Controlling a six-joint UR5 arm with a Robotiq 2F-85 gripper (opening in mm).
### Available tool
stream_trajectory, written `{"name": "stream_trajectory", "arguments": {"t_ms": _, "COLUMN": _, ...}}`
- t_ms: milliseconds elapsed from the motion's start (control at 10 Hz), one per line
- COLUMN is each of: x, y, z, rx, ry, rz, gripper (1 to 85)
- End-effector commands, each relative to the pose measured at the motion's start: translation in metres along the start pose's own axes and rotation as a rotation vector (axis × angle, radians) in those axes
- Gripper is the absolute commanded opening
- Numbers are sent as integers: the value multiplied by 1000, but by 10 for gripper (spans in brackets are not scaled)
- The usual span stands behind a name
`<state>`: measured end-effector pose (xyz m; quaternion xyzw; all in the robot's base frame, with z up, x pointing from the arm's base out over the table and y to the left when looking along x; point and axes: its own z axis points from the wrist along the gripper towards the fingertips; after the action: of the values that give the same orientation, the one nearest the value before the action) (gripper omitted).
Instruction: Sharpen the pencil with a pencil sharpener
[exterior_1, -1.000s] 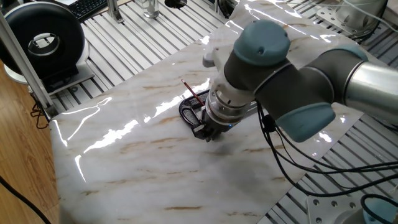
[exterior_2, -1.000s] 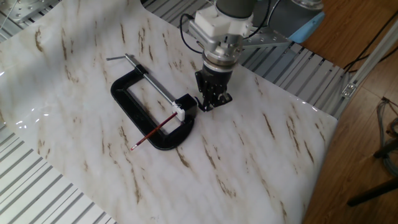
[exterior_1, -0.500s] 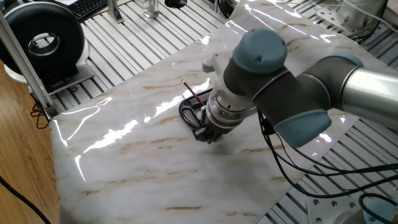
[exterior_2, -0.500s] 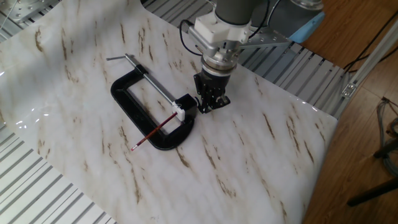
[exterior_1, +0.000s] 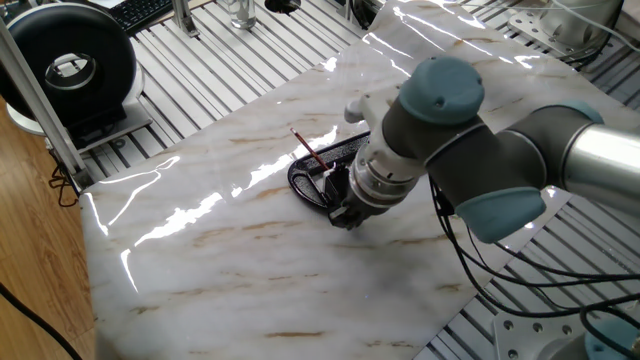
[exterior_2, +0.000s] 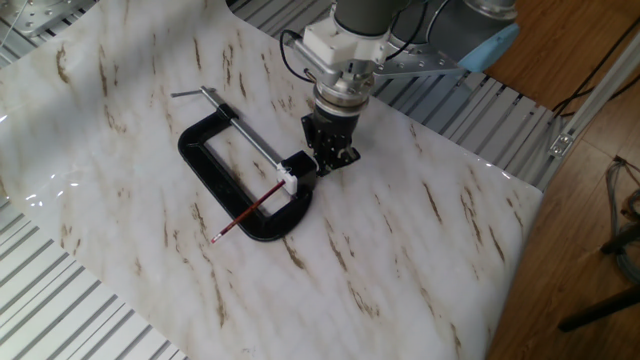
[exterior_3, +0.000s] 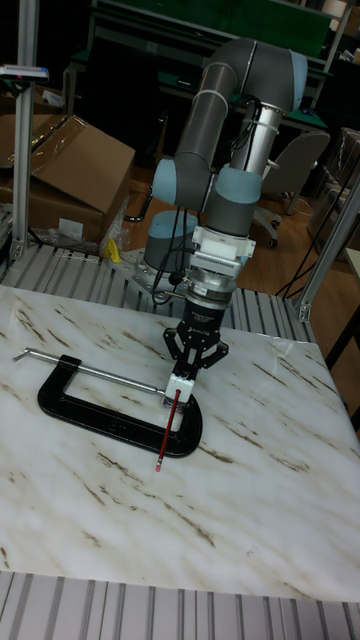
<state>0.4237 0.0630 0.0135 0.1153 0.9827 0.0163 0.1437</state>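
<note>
We've got the gripper (exterior_2: 327, 160) low over the sharpener (exterior_2: 298, 170) at the clamp's (exterior_2: 215, 190) end, fingers closed in the tall view and holding nothing; the pencil (exterior_2: 247, 212) sticks out of the sharpener, its length running away from us

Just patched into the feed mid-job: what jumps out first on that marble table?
A large black C-clamp lies flat mid-table, its silver screw rod running across the opening. A thin red pencil sticks out over the clamp's frame, its other end in the small pencil sharpener at the rod's end. The gripper hangs directly beside the sharpener.
</note>
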Motion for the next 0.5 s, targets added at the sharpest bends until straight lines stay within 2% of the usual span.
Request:
{"name": "stream_trajectory", "arguments": {"t_ms": 0, "x": 0, "y": -5, "z": 3, "rx": -7, "ry": -3, "rz": 0, "gripper": 10}}
{"name": "stream_trajectory", "arguments": {"t_ms": 100, "x": 1, "y": -3, "z": 1, "rx": -10, "ry": -1, "rz": -6, "gripper": 37}}
{"name": "stream_trajectory", "arguments": {"t_ms": 200, "x": 2, "y": 7, "z": -2, "rx": -33, "ry": 10, "rz": -6, "gripper": 113}}
{"name": "stream_trajectory", "arguments": {"t_ms": 400, "x": 4, "y": 13, "z": -7, "rx": -40, "ry": 25, "rz": -6, "gripper": 217}}
